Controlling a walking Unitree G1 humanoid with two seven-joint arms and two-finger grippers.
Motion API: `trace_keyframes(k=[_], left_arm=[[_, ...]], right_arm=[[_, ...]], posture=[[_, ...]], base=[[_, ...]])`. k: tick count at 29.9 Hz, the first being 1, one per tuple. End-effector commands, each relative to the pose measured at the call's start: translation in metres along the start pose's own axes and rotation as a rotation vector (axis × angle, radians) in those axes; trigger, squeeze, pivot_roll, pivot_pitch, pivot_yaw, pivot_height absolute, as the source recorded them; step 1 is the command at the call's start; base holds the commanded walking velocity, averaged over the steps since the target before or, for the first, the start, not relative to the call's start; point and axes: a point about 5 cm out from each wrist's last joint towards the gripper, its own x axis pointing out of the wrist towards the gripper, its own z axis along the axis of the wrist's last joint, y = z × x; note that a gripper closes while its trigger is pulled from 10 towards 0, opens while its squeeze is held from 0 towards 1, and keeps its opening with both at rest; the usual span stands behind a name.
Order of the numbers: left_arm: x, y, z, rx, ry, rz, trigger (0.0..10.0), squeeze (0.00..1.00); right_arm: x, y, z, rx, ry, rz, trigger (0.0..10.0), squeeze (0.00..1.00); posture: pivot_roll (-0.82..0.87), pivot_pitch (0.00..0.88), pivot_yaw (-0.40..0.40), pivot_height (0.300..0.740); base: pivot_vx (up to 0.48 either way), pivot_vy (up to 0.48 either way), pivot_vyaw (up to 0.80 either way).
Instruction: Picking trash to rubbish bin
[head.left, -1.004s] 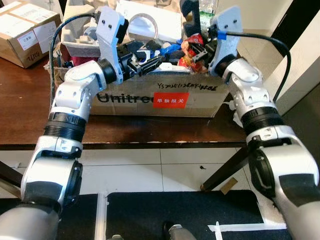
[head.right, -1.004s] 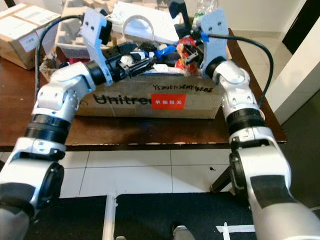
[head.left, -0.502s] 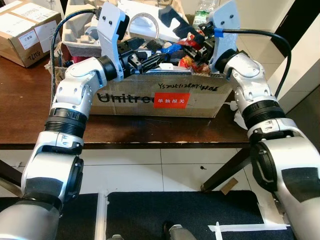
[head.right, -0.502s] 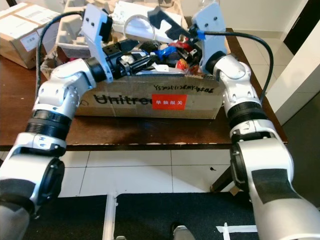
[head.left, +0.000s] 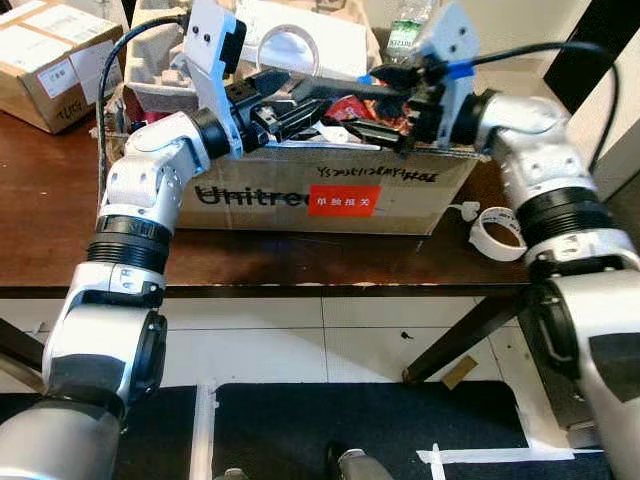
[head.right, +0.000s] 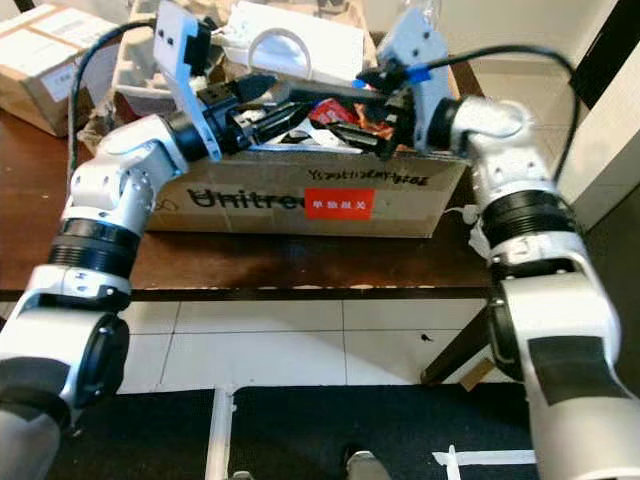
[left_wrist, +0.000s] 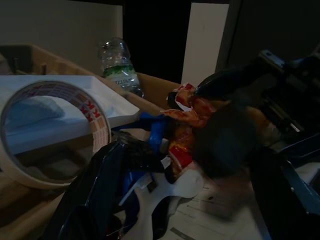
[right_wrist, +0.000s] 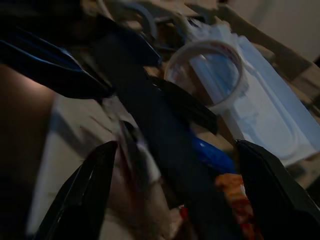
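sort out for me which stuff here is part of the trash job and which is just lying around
Part of the job:
- cardboard box of trash
- red wrapper
- left end effector
- right end effector

Lying about:
- tape roll on the table
- small taped carton

A dark wooden table (head.left: 60, 225) stands on pale floor tiles (head.left: 290, 345). On it sit a big cardboard box (head.left: 400, 195), a smaller carton (head.left: 45, 60) and a tape roll (head.left: 497, 232).
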Motion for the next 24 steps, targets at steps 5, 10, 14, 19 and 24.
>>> trace_keyframes(k=[5, 10, 14, 19, 24], left_arm=[[0.0, -0.001, 0.009, -0.001, -0.031, -0.029, 10.0, 0.0], [-0.001, -0.002, 0.012, -0.012, -0.045, -0.038, 10.0, 0.0], [-0.002, -0.003, 0.013, -0.02, -0.052, -0.044, 10.0, 0.0], [-0.007, -0.024, 0.019, -0.078, -0.139, -0.254, 10.0, 0.0], [-0.014, -0.05, 0.019, -0.114, -0.157, -0.455, 10.0, 0.0]], right_arm=[[-0.018, -0.012, 0.009, 0.056, -0.046, 0.004, 10.0, 0.0], [-0.028, -0.02, 0.017, 0.147, -0.121, -0.025, 10.0, 0.0], [-0.035, -0.027, 0.023, 0.206, -0.2, -0.078, 10.0, 0.0], [-0.044, -0.026, 0.033, 0.337, -0.396, -0.042, 10.0, 0.0], [-0.045, -0.005, 0.013, 0.388, -0.345, 0.042, 10.0, 0.0]], posture=[[0.03, 0.211, -0.034, 0.74], [0.03, 0.206, -0.036, 0.74], [0.04, 0.204, -0.037, 0.74], [0.04, 0.198, -0.037, 0.74], [0.03, 0.201, -0.031, 0.74]], base=[[0.0, 0.0, 0.0], [0.0, 0.0, 0.0], [0.0, 0.0, 0.0], [0.0, 0.0, 0.0], [0.0, 0.0, 0.0]])
